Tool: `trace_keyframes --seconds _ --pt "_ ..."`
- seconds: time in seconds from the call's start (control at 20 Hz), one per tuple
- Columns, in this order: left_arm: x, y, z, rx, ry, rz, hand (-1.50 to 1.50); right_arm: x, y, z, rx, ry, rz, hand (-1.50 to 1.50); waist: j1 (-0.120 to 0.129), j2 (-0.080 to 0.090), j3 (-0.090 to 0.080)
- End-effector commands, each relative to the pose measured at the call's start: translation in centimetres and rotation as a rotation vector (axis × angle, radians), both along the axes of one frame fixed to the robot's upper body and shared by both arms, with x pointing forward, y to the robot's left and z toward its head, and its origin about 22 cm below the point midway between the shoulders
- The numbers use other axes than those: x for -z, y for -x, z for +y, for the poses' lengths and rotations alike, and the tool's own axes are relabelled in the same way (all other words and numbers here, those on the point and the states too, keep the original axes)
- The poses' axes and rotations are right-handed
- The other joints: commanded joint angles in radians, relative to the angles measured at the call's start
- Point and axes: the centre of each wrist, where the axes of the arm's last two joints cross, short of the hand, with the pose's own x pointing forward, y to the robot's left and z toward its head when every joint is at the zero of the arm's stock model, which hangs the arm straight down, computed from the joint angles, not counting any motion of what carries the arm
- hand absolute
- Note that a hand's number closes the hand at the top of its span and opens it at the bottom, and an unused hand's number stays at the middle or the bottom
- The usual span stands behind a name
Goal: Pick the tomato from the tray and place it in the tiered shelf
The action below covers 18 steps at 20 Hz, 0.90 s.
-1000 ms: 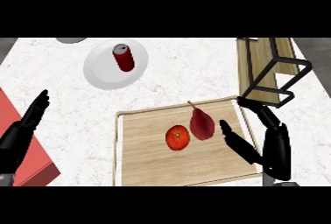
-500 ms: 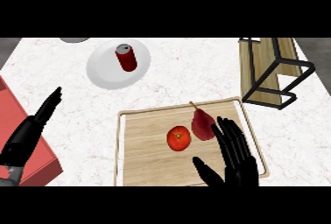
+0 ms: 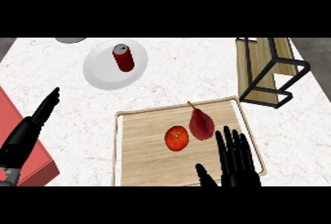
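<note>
A red tomato (image 3: 176,138) lies near the middle of the wooden tray (image 3: 139,148). A dark red pear (image 3: 201,123) lies just right of it, nearly touching. My right hand (image 3: 234,162) is open over the tray's lower right part, fingers straight and pointing up the view, its fingertips a short way right of the tomato and about level with it. The tiered shelf (image 3: 269,70), wood boards in a black frame, stands at the upper right, beyond the tray. My left hand (image 3: 33,123) rests open at the left edge, fingers up.
A white plate (image 3: 107,72) carrying a red can (image 3: 123,57) sits at the upper left of the marble counter. A red block (image 3: 26,144) lies along the left edge under my left forearm. A grey object (image 3: 71,40) peeks in at the top.
My right hand has moved from the tray's right side to over its lower right part. The view has shifted a little. Tomato and pear have not moved.
</note>
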Motion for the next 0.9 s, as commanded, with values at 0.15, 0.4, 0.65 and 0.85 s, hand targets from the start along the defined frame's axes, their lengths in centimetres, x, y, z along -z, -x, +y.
trace_keyframes --seconds 0.15,0.4,0.65,0.85 --pt "1.4 -0.1 -1.0 -0.005 0.031 0.023 0.00 -2.6 1.1 3.4 0.212 0.173 0.176 -1.50 0.023 0.014 -0.012" --pt "2.1 -0.5 -1.8 0.040 0.044 0.031 0.00 -4.8 1.8 7.2 0.328 0.220 0.259 -1.50 0.044 0.018 -0.010" --pt "2.2 -1.0 -2.1 0.034 0.034 0.011 0.00 -5.5 2.3 10.5 0.414 0.250 0.276 -1.50 0.060 0.016 -0.006" --pt "1.7 -1.8 -2.0 0.037 0.051 0.019 0.00 -5.9 1.8 11.2 0.413 0.266 0.288 -1.50 0.057 0.015 -0.005"
